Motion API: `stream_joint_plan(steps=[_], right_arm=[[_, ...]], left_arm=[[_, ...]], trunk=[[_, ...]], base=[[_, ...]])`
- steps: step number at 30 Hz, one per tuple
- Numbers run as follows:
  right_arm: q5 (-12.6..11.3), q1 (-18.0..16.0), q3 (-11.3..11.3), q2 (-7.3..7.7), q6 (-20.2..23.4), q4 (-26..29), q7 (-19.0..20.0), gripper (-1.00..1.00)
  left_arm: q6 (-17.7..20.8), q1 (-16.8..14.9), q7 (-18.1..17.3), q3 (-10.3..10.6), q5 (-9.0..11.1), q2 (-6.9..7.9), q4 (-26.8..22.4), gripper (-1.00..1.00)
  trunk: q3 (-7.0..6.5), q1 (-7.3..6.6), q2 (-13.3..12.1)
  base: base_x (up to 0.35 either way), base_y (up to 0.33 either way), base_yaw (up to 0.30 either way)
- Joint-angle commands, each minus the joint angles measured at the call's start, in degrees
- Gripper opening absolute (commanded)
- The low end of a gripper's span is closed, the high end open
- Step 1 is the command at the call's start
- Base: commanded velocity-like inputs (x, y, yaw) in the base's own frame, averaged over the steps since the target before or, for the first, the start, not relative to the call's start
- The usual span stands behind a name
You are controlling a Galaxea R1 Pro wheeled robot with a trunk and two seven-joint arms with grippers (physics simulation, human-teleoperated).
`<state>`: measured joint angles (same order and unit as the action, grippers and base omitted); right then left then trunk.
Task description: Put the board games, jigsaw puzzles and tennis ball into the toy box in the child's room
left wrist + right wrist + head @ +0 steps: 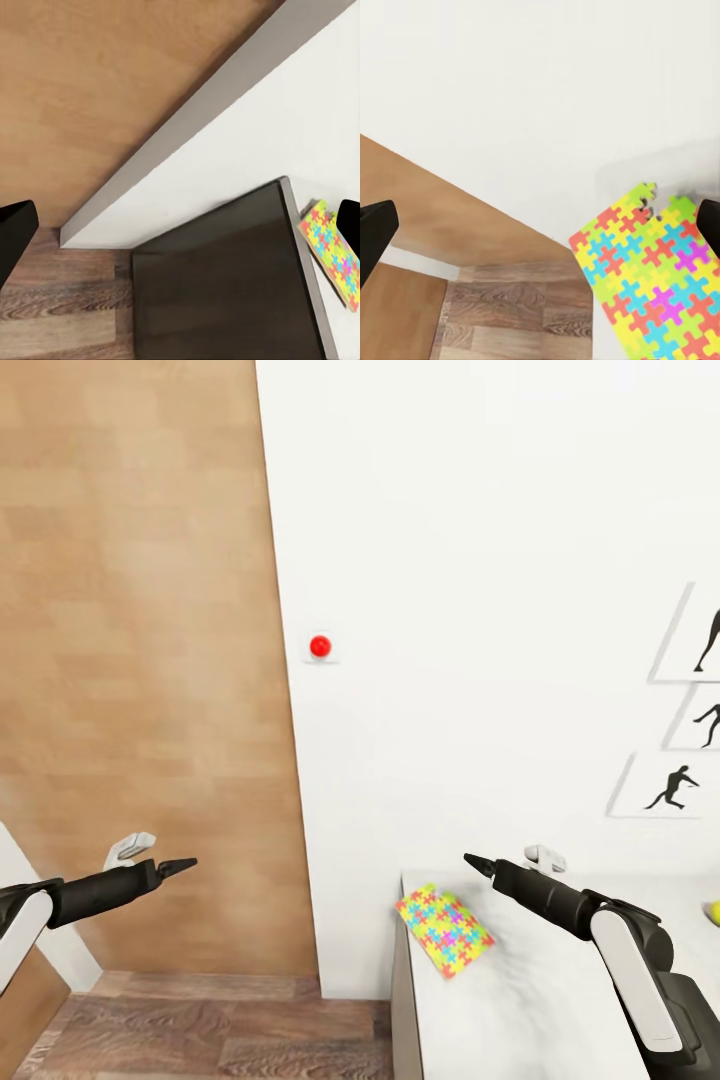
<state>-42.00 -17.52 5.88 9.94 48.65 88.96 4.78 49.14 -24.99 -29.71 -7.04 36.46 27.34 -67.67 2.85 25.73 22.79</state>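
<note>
Jigsaw puzzle (444, 930) it is, then: a bright pink, yellow, green and blue patterned box lies flat at the near left corner of the table (540, 1000), turned askew so that one of its corners pokes toward the table's left edge, and nothing is touching it. At the far right of the head view a sliver of yellow-green shows on the same table top, most likely the tennis ball (714, 912), though too little of it is visible to be sure. From where I stand the robot looks to be lining up for a pick of that puzzle box. The right hand (470, 859) hangs in the air above the table, just beyond and above the box, apart from it; it holds nothing, and its wrist view shows the two dark fingers wide apart at the frame's sides with the puzzle between them lower down. The left hand (190, 863) is well off to the side over the wood floor (200, 1030), also empty, its fingers likewise spread in its wrist view. To do this well, I'd judge the right hand should come down toward the box's overhanging or nearest edge, turn to square with the skewed box, and close on the thin side rather than press on the flat lid, since a flat box on a smooth top could slide off the corner.
</note>
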Motion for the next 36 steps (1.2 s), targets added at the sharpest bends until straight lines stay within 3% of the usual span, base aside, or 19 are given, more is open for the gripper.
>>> stream_joint_plan(steps=[1,36], right_arm=[[0.4,-0.1,0.1,-0.01,0.3,0.0,0.5,1.00],[0.4,-0.1,0.0,-0.01,0.4,0.0,0.4,1.00]], left_arm=[[0.3,-0.1,-0.2,-0.1,0.0,-0.01,0.0,1.00],[0.3,-0.1,-0.2,-0.1,0.0,0.00,0.0,1.00]], trunk=[[0.13,0.05,0.1],[0.35,0.05,0.1]], base=[[0.128,0.000,0.000],[0.013,0.000,0.000]])
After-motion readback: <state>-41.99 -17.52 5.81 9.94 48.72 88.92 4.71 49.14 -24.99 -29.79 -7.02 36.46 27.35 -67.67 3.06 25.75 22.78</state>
